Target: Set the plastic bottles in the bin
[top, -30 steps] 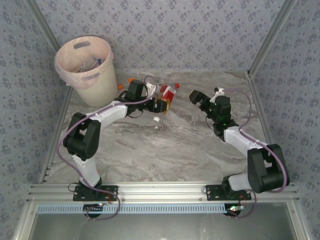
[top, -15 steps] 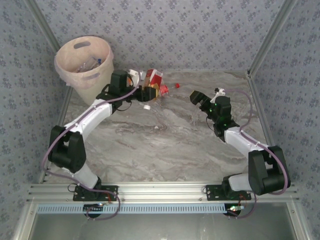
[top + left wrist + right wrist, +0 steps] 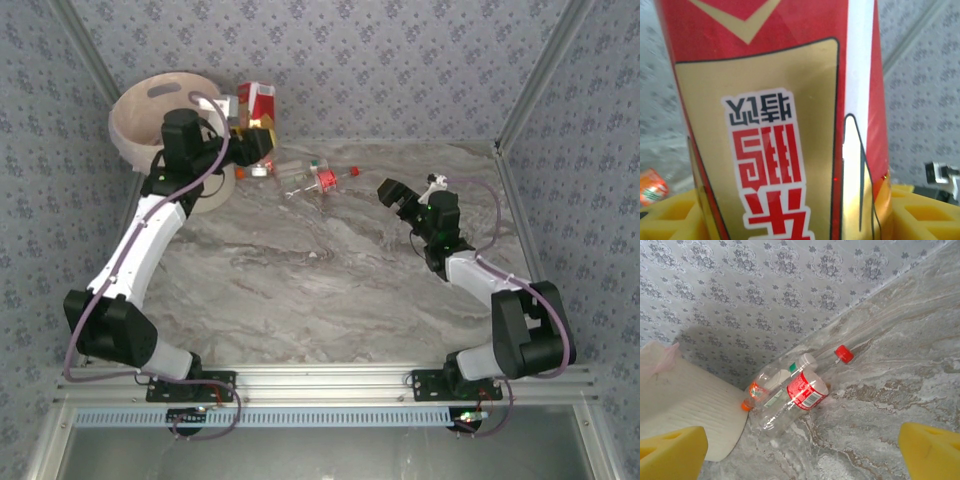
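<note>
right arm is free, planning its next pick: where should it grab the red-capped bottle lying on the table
Take the red-capped bottle across its red-labelled middle, with the right gripper coming from above, jaws astride the body. It lies on its side, and an orange-capped bottle crowds its far side, so a level approach would likely bump that.

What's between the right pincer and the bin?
In the top view, a few clear bottles lie on the table between the right pincer and the bin. By the bin's rim, the left pincer holds a red-gold drink container.
</note>
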